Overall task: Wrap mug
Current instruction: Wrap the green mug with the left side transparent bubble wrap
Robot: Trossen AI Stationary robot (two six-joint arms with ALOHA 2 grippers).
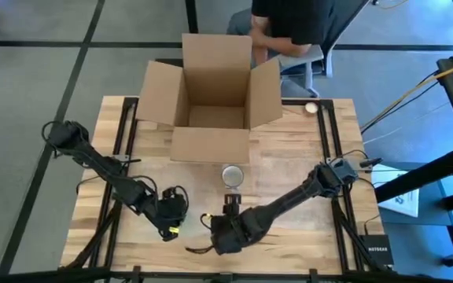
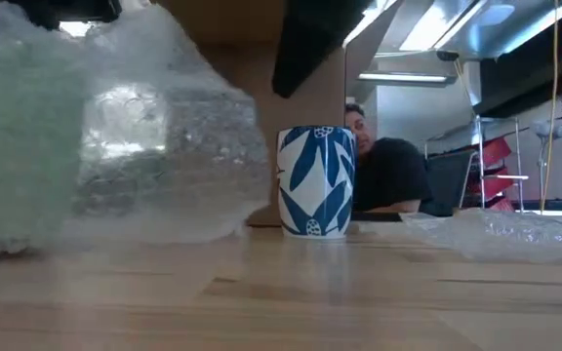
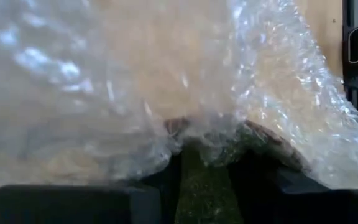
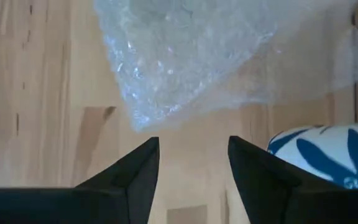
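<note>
A blue-and-white leaf-patterned mug (image 2: 316, 181) stands upright on the wooden table (image 1: 305, 220), just in front of the open box; it also shows in the high view (image 1: 232, 174). A clear bubble wrap sheet (image 2: 164, 146) rises in a heap left of the mug, and more of it lies flat at the right (image 2: 505, 234). My left gripper (image 1: 171, 214) is shut on the wrap near the table's front. My right gripper (image 4: 191, 168) stands open just in front of the mug (image 4: 328, 152), with a wrap corner (image 4: 166, 93) beyond its fingers. My left gripper pinches a gathered part of the bubble wrap (image 3: 204, 140) between its two fingers. The wrap bunches at the fingers and spreads out wide beyond them. One layer or several, I cannot tell.
An open cardboard box (image 1: 211, 102) stands at the table's far middle, flaps spread. A person (image 1: 289, 23) sits behind it. A small white round thing (image 1: 311, 108) lies at the far right. Bare wood shows at the near right.
</note>
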